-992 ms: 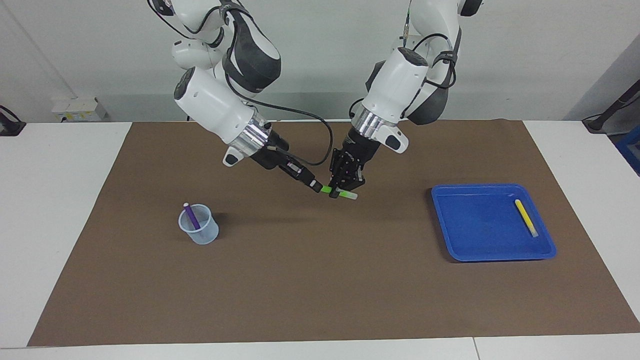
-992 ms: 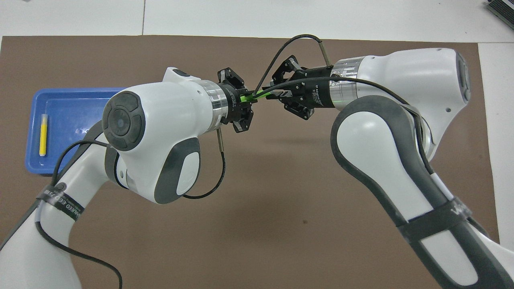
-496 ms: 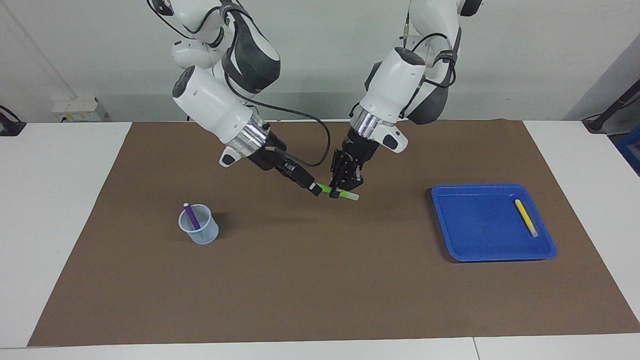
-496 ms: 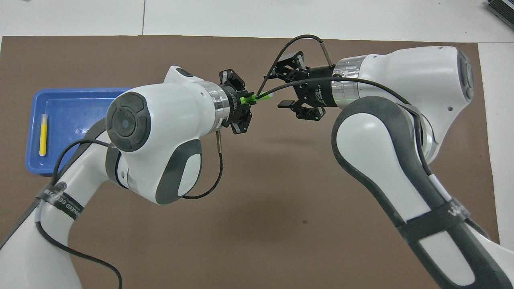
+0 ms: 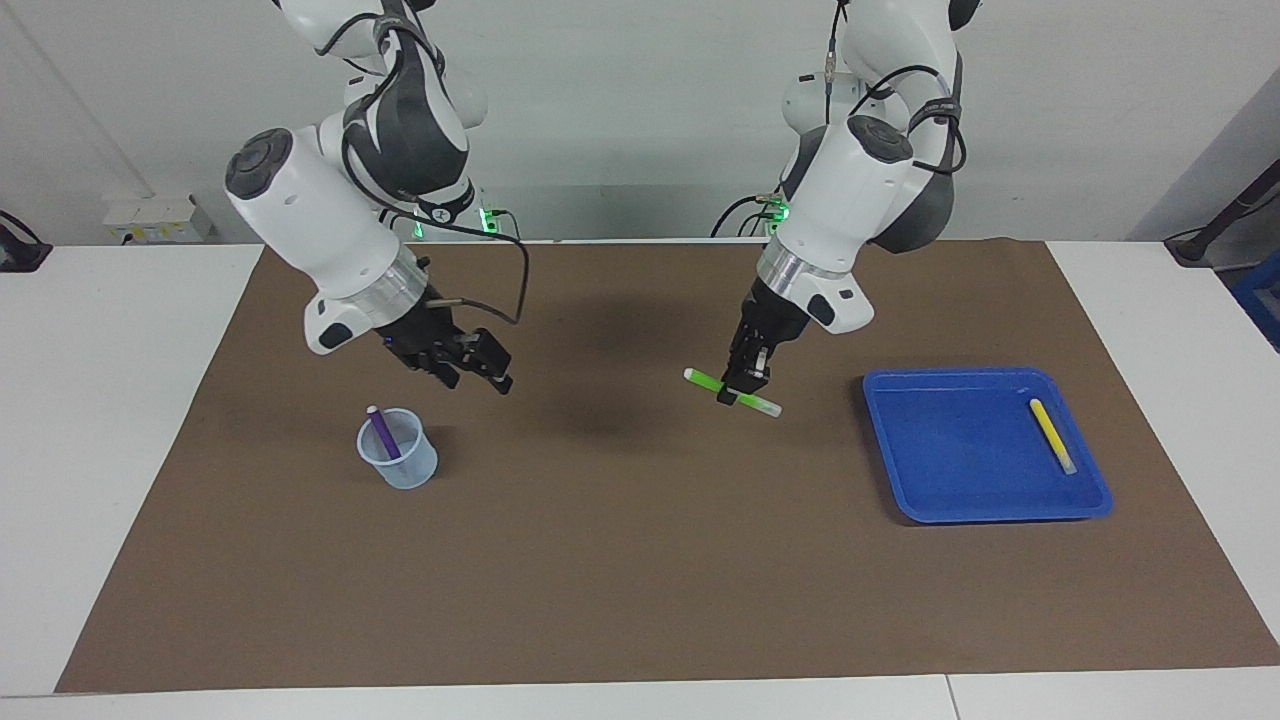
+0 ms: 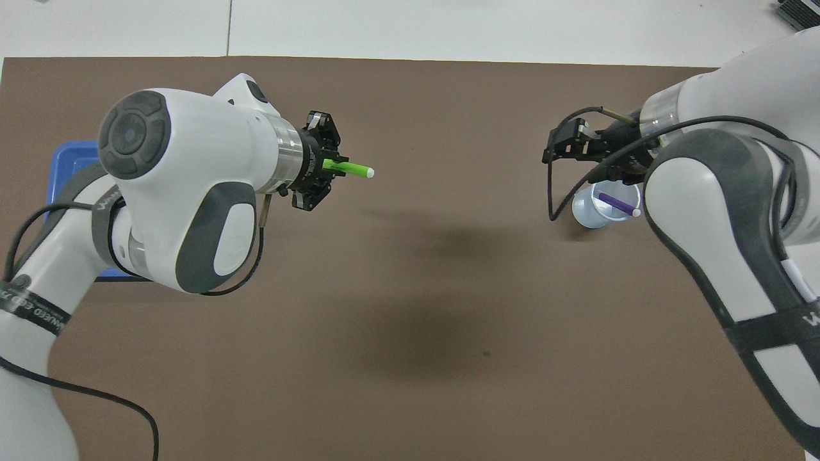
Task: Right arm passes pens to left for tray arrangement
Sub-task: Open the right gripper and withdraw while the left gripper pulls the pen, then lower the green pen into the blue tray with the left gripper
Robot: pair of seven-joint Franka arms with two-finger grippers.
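Observation:
My left gripper [image 5: 742, 390] [image 6: 325, 170] is shut on the green pen [image 5: 702, 378] [image 6: 351, 169], holding it crosswise in the air over the brown mat, between the mat's middle and the blue tray [image 5: 950, 450] [image 6: 67, 163]. A yellow pen [image 5: 1052, 436] lies in the tray along the side toward the left arm's end of the table. The purple pen [image 5: 382, 432] [image 6: 618, 205] stands tilted in a clear cup [image 5: 398, 465] [image 6: 592, 211]. My right gripper [image 5: 478, 376] [image 6: 556, 146] hangs open and holds nothing, over the mat right beside the cup.
A brown mat [image 5: 640, 560] covers most of the white table. My left arm's body hides most of the tray in the overhead view. A cable loops from the right wrist [image 5: 505, 285].
The right gripper opened, let go of the green pen and drew back to the cup. The left gripper carried the pen toward the tray.

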